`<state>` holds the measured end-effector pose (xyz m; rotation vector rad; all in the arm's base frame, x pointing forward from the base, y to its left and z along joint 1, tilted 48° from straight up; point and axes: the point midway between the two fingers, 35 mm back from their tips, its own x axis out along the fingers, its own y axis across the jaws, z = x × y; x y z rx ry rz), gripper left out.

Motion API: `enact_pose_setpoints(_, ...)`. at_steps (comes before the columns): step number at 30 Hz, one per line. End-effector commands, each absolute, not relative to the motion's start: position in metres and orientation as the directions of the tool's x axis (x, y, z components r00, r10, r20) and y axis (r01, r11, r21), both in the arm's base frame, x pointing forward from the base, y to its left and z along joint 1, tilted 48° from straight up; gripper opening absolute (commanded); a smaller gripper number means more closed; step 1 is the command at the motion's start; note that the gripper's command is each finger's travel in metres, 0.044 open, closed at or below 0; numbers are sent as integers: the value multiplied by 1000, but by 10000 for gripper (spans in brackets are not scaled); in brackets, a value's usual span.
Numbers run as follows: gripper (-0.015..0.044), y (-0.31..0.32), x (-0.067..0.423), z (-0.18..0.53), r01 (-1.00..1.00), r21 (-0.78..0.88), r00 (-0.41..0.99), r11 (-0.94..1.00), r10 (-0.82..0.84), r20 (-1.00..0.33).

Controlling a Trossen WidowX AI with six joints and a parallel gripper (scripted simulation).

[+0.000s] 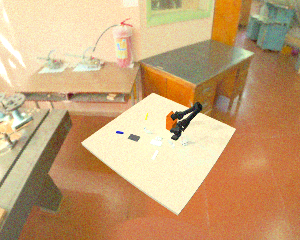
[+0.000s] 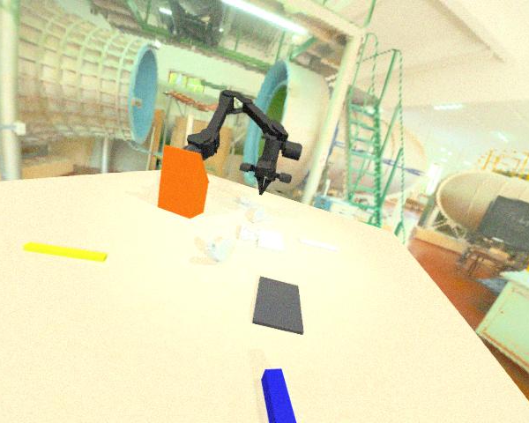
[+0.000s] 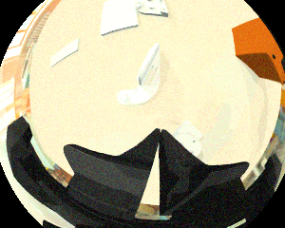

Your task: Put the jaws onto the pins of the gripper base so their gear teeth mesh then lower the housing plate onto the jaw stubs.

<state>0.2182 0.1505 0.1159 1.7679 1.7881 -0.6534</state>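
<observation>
Yellow bar (image 1: 146,116) (image 2: 65,252), blue bar (image 1: 120,132) (image 2: 279,396).
</observation>
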Motion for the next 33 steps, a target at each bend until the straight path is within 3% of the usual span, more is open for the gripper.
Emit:
enact_pose_setpoints(1, 0, 151, 218, 116, 999, 31, 3, 23, 739, -674)
enact_pose_setpoints(11, 0, 151, 218, 116, 999, 31, 3, 23, 739, -674)
enact_pose_setpoints(27, 420, 151, 218, 116, 999, 31, 4, 23, 739, -674)
enact_pose_setpoints(33, 440, 151, 218, 116, 999, 31, 4, 23, 739, -674)
